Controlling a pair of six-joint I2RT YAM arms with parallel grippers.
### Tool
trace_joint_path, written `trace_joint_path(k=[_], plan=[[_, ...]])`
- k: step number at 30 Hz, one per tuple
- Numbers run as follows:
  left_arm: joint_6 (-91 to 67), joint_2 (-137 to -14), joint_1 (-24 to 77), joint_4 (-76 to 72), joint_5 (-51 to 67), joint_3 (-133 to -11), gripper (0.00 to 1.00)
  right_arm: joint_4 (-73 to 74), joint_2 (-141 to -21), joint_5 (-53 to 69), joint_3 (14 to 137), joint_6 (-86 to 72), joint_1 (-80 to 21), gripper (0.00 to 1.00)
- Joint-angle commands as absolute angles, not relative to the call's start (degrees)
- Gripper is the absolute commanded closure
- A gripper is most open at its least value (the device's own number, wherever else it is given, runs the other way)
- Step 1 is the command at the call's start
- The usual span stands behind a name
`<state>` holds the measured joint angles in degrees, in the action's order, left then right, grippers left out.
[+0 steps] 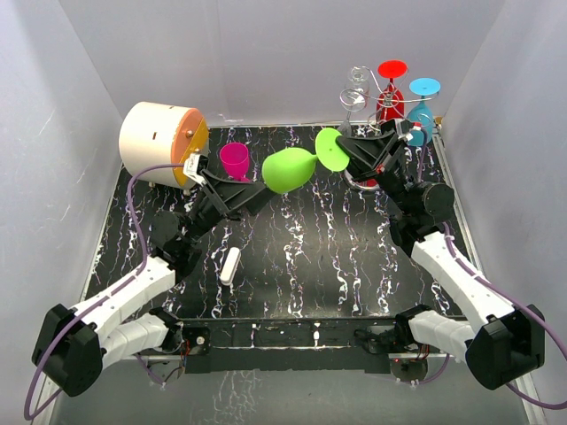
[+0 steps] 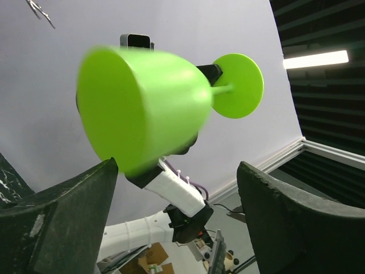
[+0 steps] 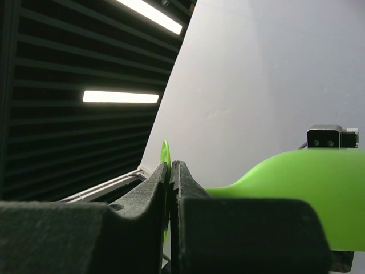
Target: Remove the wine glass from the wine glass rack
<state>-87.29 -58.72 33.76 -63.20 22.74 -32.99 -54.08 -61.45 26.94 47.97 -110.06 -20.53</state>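
**Top, left-wrist and right-wrist views, read left to right.** At far left a cream drum (image 1: 159,140) sits on the desk (image 1: 301,257) with a pink cup (image 1: 235,159) just beside it; neither belongs to the task. The left tool (image 2: 175,171) stands wide. Its two dark fingers (image 2: 57,217) flank the bowl of the green wine glass (image 1: 288,170) from below without visibly touching it — a posture that reads as readiness to receive or steady the bowl. The glass hangs in mid-air above the middle of the desk, tipped on its side with the bowl to the left and the foot to the right, clear of the wine glass rack (image 1: 365,88). It is carried at the foot end by the right tool (image 3: 169,166), whose jaws are closed tight on the thin green foot, seen edge-on between them. So slight a grip point probably explains why a second arm is offered. At far right the rack holds a red glass (image 1: 391,93) and a blue glass (image 1: 423,111) hung foot-up in its scroll arms. The removal proper appears done — set-down or handover remains.
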Motion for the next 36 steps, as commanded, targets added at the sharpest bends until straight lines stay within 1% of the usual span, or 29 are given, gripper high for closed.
trace_joint_path(k=[1, 7, 12, 16, 19, 21, 24, 27, 29, 30, 32, 33, 36], plan=[[-82.9, -55.4, 33.5, -62.3, 22.3, -35.6, 0.12, -56.6, -59.6, 28.3, 48.5, -111.6, -21.4, 1.00], [-82.7, -55.3, 33.5, -62.8, 21.6, -34.7, 0.13, -56.7, -58.5, 28.3, 48.2, -111.9, -21.4, 1.00], [-85.4, -57.4, 33.6, -70.3, 22.9, -35.1, 0.30, -55.5, -58.1, 28.7, 47.1, -111.5, -21.4, 1.00], [-89.3, -60.2, 33.5, -79.5, 23.8, -35.1, 0.35, -55.5, -58.5, 29.0, 46.6, -111.3, -21.5, 1.00], [-91.9, -62.6, 33.6, -84.0, 25.4, -36.1, 0.42, -55.5, -58.8, 28.9, 46.8, -111.2, -21.7, 1.00], [-92.9, -63.5, 33.6, -85.5, 26.0, -36.6, 0.51, -55.7, -59.1, 29.0, 46.7, -111.1, -22.0, 1.00], [-93.3, -63.5, 33.6, -86.0, 26.1, -36.9, 0.58, -56.2, -59.5, 29.2, 46.1, -111.3, -22.0, 1.00], [-93.4, -62.9, 33.6, -86.0, 26.1, -37.0, 0.73, -57.2, -59.9, 29.7, 45.3, -111.7, -22.1, 1.00], [-93.3, -62.5, 33.6, -85.3, 26.5, -37.4, 0.79, -57.5, -59.9, 29.6, 44.7, -111.8, -22.0, 1.00], [-93.1, -62.3, 33.6, -85.0, 26.8, -37.6, 0.82, -57.5, -59.9, 29.5, 44.4, -111.8, -22.1, 0.97], [-92.7, -61.8, 33.6, -84.3, 27.1, -37.9, 0.93, -57.7, -59.7, 29.0, 43.8, -111.1, -22.0, 0.90], [-92.5, -61.5, 33.6, -83.6, 27.1, -38.0, 1.00, -57.7, -59.5, 28.5, 43.5, -110.3, -22.0, 0.84], [-91.6, -60.0, 33.6, -81.5, 27.1, -37.5, 1.00, -55.5, -58.4, 27.5, 42.9, -106.7, -22.0, 0.61]])
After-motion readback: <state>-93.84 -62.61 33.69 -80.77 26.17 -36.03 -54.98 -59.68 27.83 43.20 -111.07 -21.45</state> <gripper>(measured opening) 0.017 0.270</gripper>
